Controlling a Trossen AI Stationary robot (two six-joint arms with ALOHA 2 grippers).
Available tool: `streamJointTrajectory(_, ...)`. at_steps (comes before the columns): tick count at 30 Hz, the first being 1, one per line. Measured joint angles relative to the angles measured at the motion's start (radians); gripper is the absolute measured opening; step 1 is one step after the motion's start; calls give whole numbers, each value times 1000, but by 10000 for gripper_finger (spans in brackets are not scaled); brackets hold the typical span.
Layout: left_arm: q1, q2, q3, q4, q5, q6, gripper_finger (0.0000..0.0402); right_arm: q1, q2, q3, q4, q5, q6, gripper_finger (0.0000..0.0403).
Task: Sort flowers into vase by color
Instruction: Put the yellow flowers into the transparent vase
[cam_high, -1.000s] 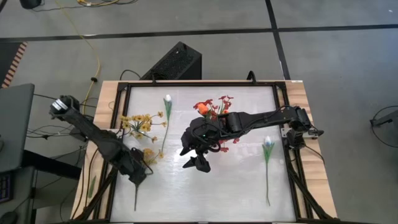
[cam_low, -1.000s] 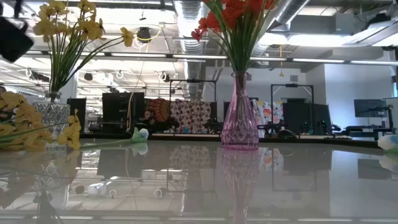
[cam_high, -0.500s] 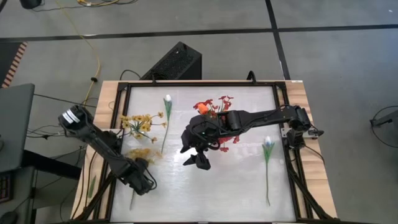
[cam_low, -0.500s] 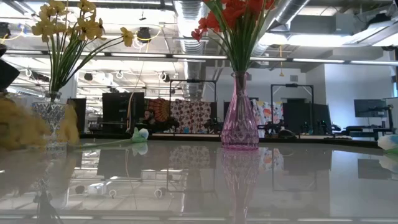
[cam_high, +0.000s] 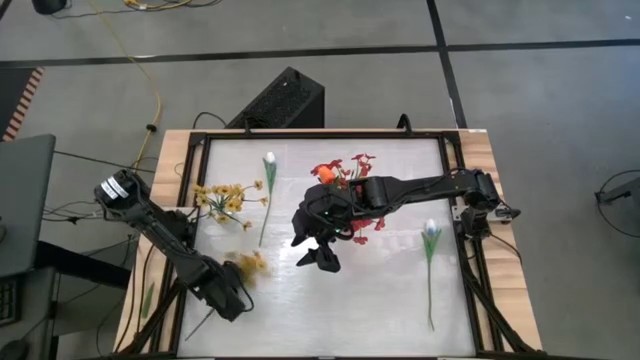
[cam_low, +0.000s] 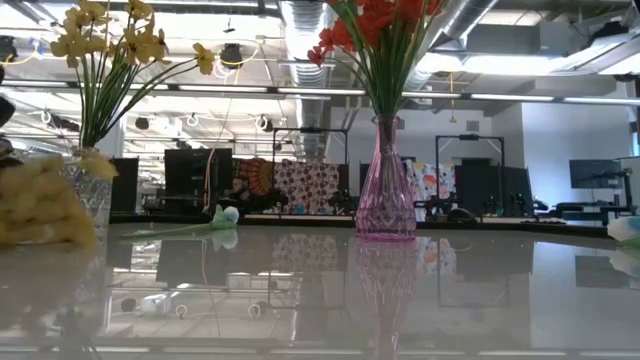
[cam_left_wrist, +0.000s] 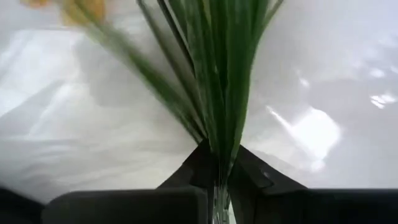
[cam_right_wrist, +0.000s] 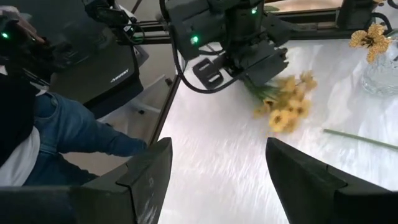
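Glossy white tabletop (cam_high: 380, 290) mirrors a ducted workshop hall, the left gripper (cam_left_wrist: 217, 180) clamped on a blurred yellow blossom spray (cam_high: 250, 263) near its left front edge, the right gripper (cam_right_wrist: 214, 180) spread empty mid-table beside the pink glass vase (cam_low: 385, 185), whose base shows plainly only from table height.

I see a yellow blossom spray (cam_high: 250, 265) near the table's front left corner, its green stems clamped in my left gripper (cam_high: 228, 297) and the blossoms pointing inward. More yellow sprays (cam_high: 222, 197) stand in a clear vase by the left edge, red sprays (cam_high: 345, 172) in a pink vase at mid-table. One white tulip bud (cam_high: 269, 160) lies beside the yellow vase, another (cam_high: 431, 230) near the right edge.
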Motion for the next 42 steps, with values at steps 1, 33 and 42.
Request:
streamJointTrajectory(1, 8, -24, 0, 14, 6, 22, 16, 0, 0, 0, 0, 0, -2, 286)
streamJointTrajectory(33, 153, -1012, 4, 1033, -1362, 2062, 1, 0, 0, 0, 12, 4, 29, 286)
streamJointTrajectory(42, 327, -1052, -46, 977, -1727, 2270, 0, 1, 0, 0, 29, 27, 39, 286)
